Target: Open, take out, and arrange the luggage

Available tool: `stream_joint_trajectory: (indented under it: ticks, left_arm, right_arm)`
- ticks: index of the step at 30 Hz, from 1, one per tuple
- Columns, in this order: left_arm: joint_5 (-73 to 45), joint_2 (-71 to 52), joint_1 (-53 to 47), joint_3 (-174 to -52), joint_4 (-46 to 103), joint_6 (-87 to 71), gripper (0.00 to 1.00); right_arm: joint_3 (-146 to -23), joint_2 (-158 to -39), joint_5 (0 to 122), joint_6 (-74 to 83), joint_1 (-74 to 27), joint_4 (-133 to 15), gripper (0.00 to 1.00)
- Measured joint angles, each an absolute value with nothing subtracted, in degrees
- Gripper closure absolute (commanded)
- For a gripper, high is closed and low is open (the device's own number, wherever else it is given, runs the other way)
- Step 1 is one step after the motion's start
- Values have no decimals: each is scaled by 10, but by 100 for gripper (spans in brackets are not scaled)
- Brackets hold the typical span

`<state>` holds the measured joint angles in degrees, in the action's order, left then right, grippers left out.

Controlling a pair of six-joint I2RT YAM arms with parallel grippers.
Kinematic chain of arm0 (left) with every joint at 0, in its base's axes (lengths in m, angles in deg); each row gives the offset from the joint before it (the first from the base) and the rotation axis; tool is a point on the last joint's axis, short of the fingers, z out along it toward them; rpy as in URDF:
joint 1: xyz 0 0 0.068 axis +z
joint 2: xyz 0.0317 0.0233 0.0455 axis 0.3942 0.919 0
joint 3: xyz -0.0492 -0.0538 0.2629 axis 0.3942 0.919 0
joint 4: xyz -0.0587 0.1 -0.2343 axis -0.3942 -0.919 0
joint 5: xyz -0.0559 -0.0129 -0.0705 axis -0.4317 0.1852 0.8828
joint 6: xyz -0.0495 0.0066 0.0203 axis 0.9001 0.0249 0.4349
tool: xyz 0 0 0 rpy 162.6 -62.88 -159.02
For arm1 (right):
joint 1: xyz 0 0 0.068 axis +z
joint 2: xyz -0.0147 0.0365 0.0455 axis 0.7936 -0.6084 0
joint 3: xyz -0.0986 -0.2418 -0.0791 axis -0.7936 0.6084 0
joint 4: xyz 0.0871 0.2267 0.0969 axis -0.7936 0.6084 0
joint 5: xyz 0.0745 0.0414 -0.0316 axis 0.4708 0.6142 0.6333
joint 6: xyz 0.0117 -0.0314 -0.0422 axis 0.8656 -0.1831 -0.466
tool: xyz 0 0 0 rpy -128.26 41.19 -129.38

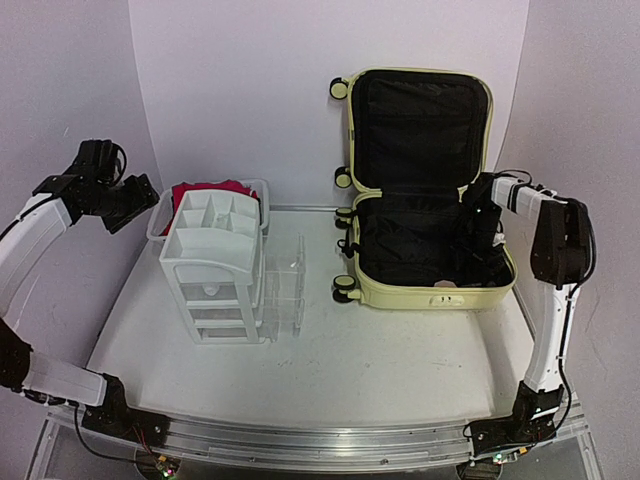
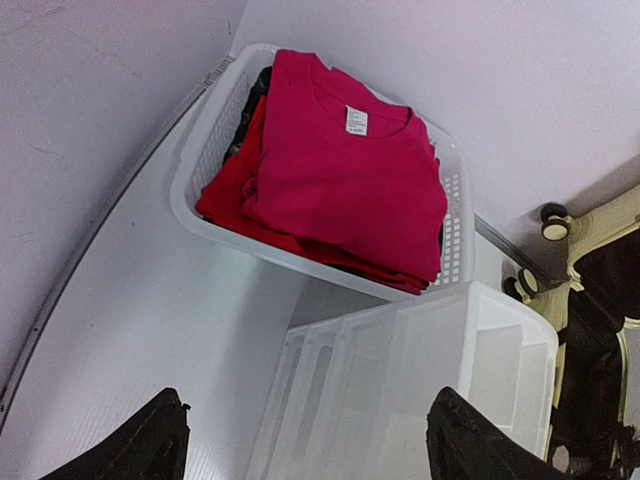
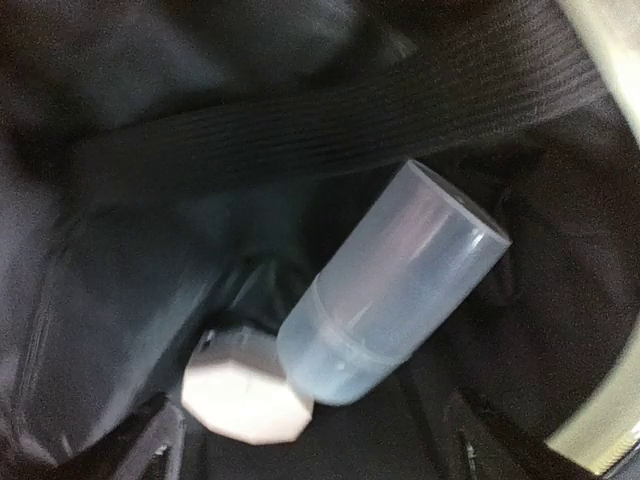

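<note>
The pale yellow luggage (image 1: 425, 290) lies open at the right of the table, its lid standing against the back wall, black lining showing. My right gripper (image 1: 484, 228) is down inside its lower half, open. In the right wrist view it (image 3: 315, 425) hovers over a translucent cylindrical bottle (image 3: 395, 280) and a white octagonal piece (image 3: 245, 390) lying on the black lining under a black strap (image 3: 330, 115); it touches neither. My left gripper (image 1: 135, 203) is open and empty, raised at the far left; in its wrist view it (image 2: 307, 400) looks down at the basket.
A white mesh basket (image 1: 262, 190) holds folded red shirts (image 2: 340, 170) at the back left. A white drawer organiser (image 1: 215, 270) stands in front of it, with a clear acrylic rack (image 1: 285, 285) at its right. The luggage edge (image 2: 610, 215) shows right of the organiser (image 2: 440, 380).
</note>
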<state>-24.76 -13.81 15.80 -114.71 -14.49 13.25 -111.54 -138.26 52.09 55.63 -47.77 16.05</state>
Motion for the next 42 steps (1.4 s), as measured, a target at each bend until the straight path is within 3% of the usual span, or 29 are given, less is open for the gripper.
stream_joint_trajectory:
  ticks: [9, 18, 23, 26, 30, 37, 42]
  left_arm:
    - [-297, -113, 158, -1202, -189, 110, 18]
    - [-298, -78, 158, -1215, -215, 117, 21]
    - [-292, -78, 158, -1221, -220, 117, 21]
    - [-280, -74, 158, -1240, -222, 104, 21]
    - [-253, -55, 158, -1273, -224, 77, 21]
    - [-208, -36, 158, -1295, -226, 25, 20]
    - [-188, -39, 158, -1304, -224, 5, 21]
  right_arm:
    - [-1155, -1438, 492, 703, -477, 233, 20]
    - [-1135, -1441, 450, 793, -476, 240, 21]
    - [-1134, -1465, 448, 830, -476, 214, 38]
    - [-1129, -1480, 448, 842, -476, 190, 41]
    - [-1119, -1483, 444, 851, -475, 174, 59]
    - [-1103, -1458, 443, 844, -471, 159, 73]
    - [-1070, -1369, 428, 793, -460, 145, 76]
